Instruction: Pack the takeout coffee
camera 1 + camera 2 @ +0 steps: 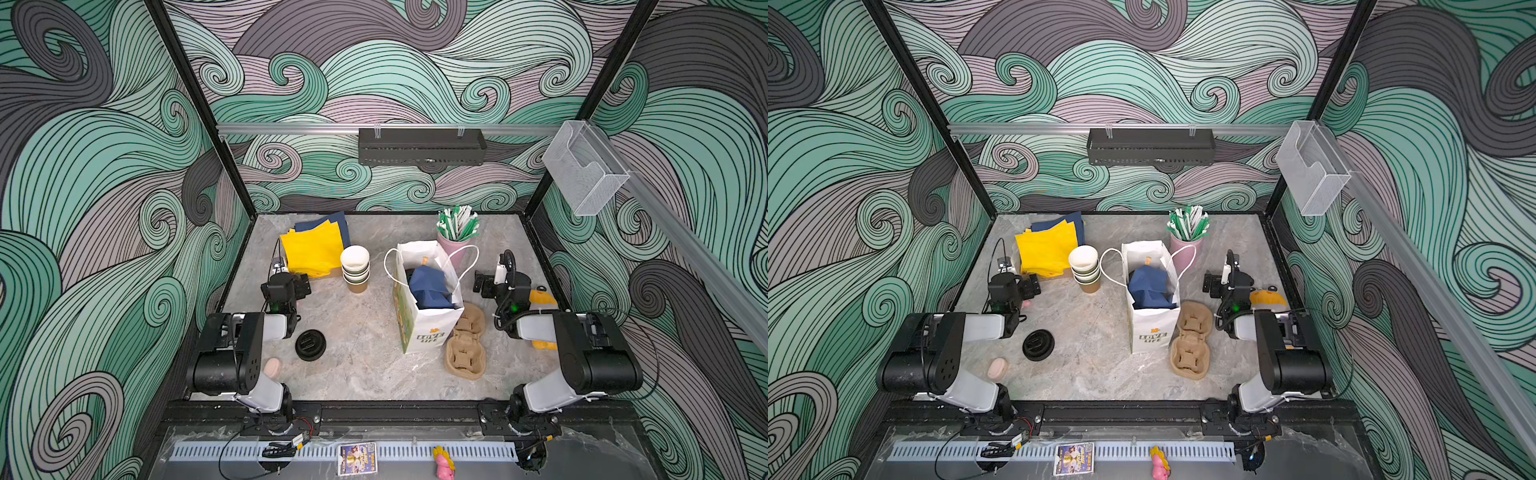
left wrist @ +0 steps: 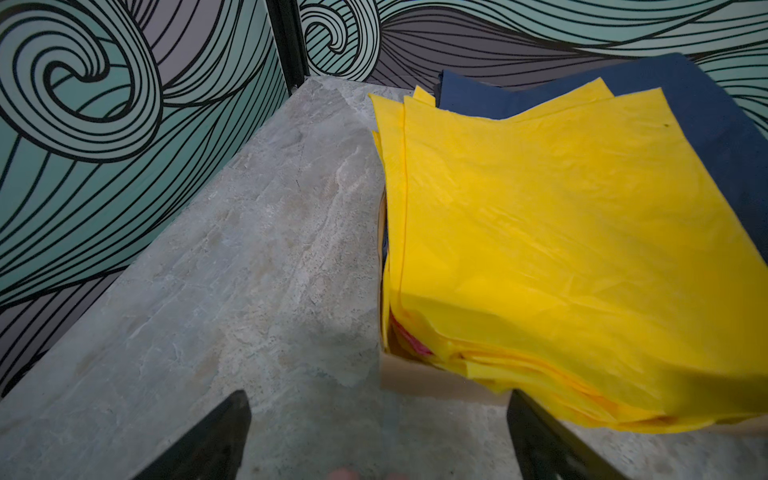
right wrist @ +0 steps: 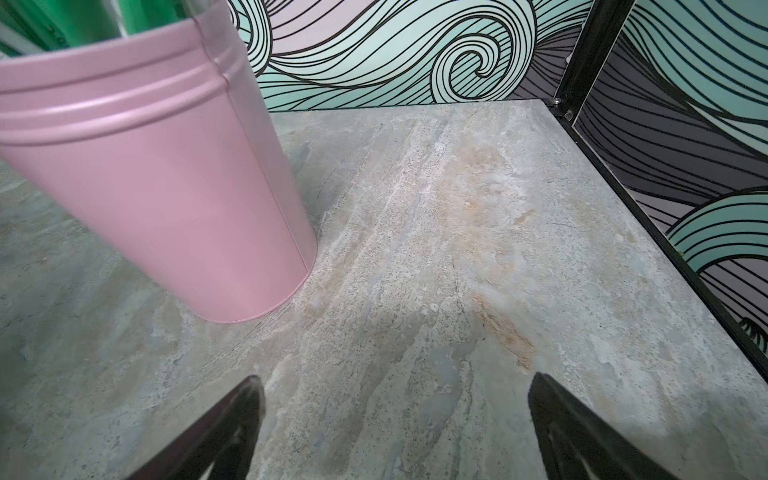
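Cups (image 1: 355,266) stood stacked on table (image 1: 361,370), just beside yellow paper (image 1: 311,249), left of bag (image 1: 430,332), not in it. Black lids (image 1: 310,345) lay apart from them, nearer front. L gripper (image 2: 378,415) fingers wide apart, empty, by paper. R gripper (image 3: 397,390) fingers apart too, empty, near pink cup (image 3: 166,187)

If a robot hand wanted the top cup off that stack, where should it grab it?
Probably by the rim of the top cup, coming straight down from above, one finger inside, one outside. The stack of cups stands upright with its mouth open, and nesting hides most of that cup's wall.
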You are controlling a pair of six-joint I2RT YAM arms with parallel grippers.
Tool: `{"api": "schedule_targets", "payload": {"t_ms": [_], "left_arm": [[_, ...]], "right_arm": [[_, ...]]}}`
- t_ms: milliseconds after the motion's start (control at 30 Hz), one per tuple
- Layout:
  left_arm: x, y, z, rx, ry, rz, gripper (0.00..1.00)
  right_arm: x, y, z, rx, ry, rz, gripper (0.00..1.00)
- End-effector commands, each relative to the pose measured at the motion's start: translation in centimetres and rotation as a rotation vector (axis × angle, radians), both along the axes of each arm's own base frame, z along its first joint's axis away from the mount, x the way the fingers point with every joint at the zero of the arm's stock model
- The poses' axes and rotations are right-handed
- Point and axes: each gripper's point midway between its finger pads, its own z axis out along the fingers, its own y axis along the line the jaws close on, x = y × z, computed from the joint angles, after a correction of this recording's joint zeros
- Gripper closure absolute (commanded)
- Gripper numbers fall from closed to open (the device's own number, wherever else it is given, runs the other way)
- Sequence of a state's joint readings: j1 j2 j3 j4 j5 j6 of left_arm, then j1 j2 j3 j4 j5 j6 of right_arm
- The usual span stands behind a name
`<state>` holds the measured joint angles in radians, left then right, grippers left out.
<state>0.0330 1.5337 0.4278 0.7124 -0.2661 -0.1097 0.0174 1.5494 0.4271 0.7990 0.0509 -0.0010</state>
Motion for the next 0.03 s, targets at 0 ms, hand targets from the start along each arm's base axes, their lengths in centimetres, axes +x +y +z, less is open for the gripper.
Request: {"api": "schedule_targets", "payload": {"t_ms": [0], "left_arm": [[0.39,0.34,1.12,0.006,-0.024,0.013,0.01]], "right_arm": [[-0.18,0.05,0.61,-0.025,-0.030,0.010,0.01]]}}
